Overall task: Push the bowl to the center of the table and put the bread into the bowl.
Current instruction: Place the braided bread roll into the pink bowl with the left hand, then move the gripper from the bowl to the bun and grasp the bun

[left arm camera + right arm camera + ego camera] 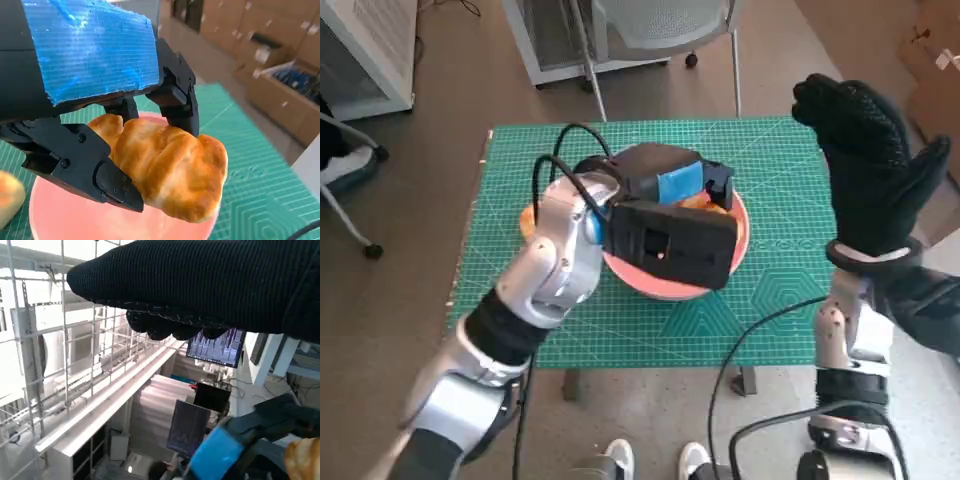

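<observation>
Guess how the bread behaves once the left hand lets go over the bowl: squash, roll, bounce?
The bread looks puffy and light, so it probably drops softly. The left hand grips it without visible denting, so it may be fairly springy. Its rounded shape could roll slightly, but the pink bowl below should contain it.

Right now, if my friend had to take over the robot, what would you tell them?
Left hand: holds the bread just above the pink bowl, not yet let go.
Right hand: raised beside the table, off to the robot's right, fingers apart, holding nothing.
Bowl: sits near the middle of the green mat, so the push looks done.
Another piece of bread lies on the mat beside the bowl.
Left to do: lower the bread into the bowl, let go, and lift the left hand away.
</observation>
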